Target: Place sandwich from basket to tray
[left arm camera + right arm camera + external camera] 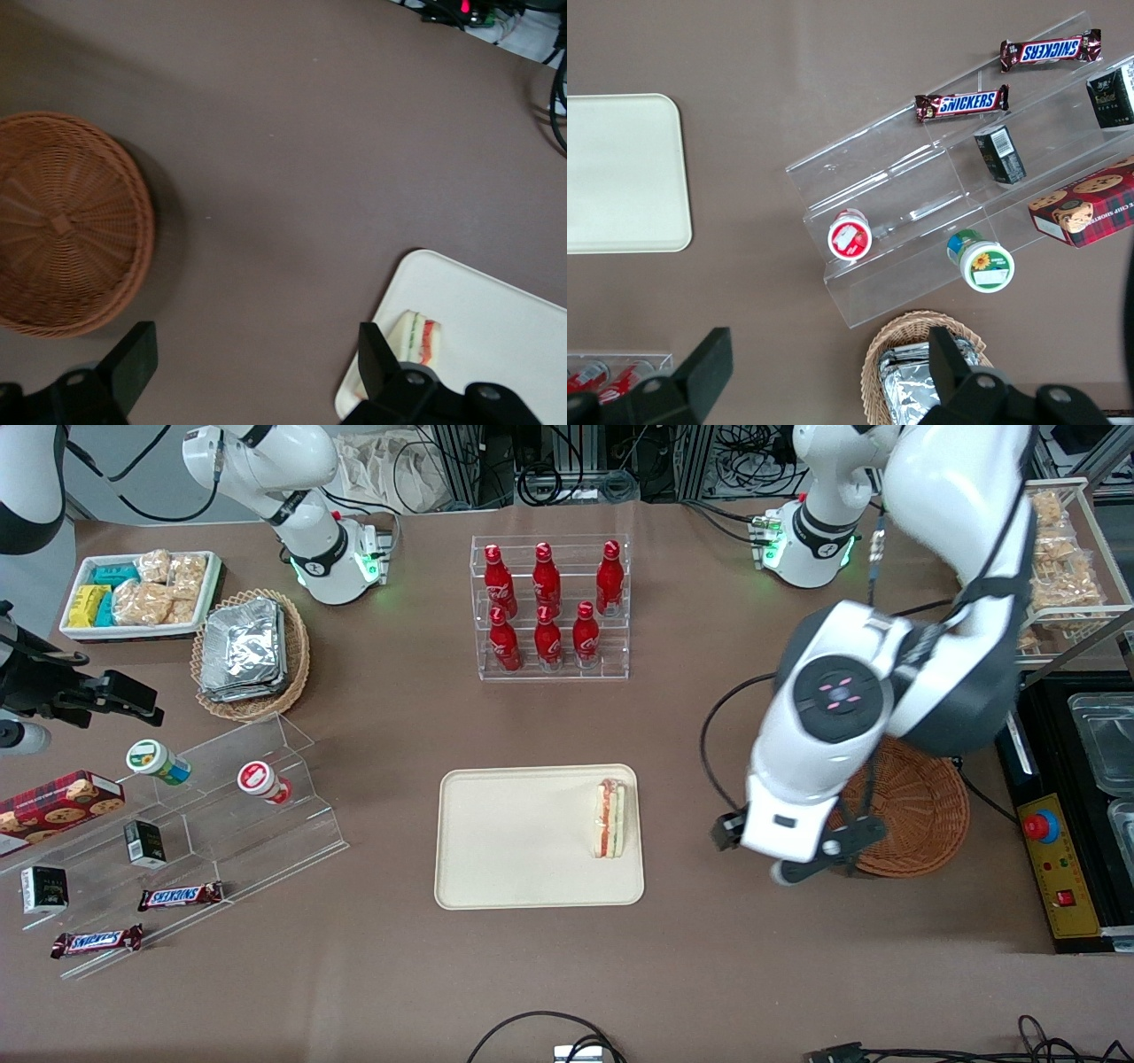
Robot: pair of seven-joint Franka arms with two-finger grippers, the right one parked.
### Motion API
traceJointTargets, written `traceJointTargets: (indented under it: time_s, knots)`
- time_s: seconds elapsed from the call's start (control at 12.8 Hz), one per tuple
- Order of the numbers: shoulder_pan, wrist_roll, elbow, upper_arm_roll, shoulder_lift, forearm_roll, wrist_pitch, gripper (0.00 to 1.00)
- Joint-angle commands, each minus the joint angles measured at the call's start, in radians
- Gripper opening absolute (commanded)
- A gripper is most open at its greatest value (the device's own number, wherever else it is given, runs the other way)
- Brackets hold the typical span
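Softness is expected of the triangular pale-bread sandwich (pixel 609 817) lying on the cream rectangular tray (pixel 496 850); flat faces should be gripped lightly. The left gripper (pixel 257 372) is spread wide, holding nothing, above bare table between tray and round reddish-brown wicker basket (pixel 62 221).

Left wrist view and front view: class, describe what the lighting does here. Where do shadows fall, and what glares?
Left wrist view: the empty basket casts a soft shadow on the brown table; the open gripper hangs above bare table between basket and tray. Front view: even overhead light, foil packets glint, the sandwich on the tray looks flat-lit.
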Motion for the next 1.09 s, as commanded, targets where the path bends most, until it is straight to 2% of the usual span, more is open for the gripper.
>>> traceJointTargets:
  time_s: [0.0,0.23,0.39,0.62,0.86,1.01]
  knots:
    - [0.055,0.093,-0.022,0.0,-0.052,-0.049,-0.044,1.0]
    - [0.108,0.192,-0.023,-0.001,-0.08,-0.052,-0.089,1.0]
    - [0.144,0.285,-0.04,0.011,-0.132,-0.127,-0.102,1.0]
    - [0.132,0.48,-0.151,0.146,-0.264,-0.225,-0.088,1.0]
    - [0.13,0.676,-0.256,0.291,-0.412,-0.37,-0.097,1.0]
    - [0.127,0.75,-0.333,0.336,-0.501,-0.388,-0.099,1.0]
